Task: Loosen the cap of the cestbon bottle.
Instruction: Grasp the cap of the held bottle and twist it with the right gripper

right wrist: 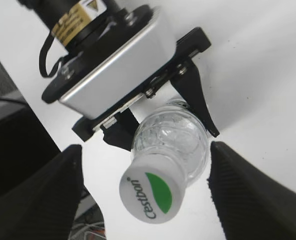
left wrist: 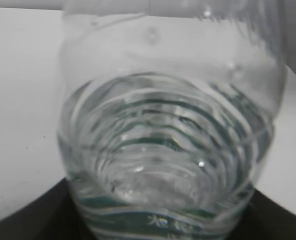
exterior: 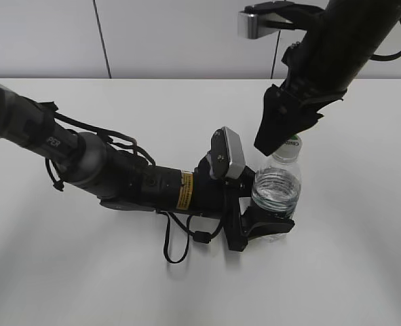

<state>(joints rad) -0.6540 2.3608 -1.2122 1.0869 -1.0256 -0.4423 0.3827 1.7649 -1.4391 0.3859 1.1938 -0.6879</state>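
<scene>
The clear ribbed Cestbon bottle [exterior: 277, 189] stands upright on the white table. My left gripper [exterior: 260, 227] is shut on its lower body; the left wrist view is filled by the bottle [left wrist: 168, 150], with dark jaws at the bottom corners. The white cap [right wrist: 152, 195] with its green mark sits on the bottle's neck. My right gripper [right wrist: 145, 192] is open, its two black fingers wide on either side of the cap and not touching it. In the exterior view the right gripper [exterior: 281, 132] hangs just above the bottle and covers part of the cap [exterior: 293, 142].
The white table [exterior: 349, 258] stretches all round. The left arm lies across the table from the left with a loose black cable [exterior: 180, 248]. A grey wall stands behind the table.
</scene>
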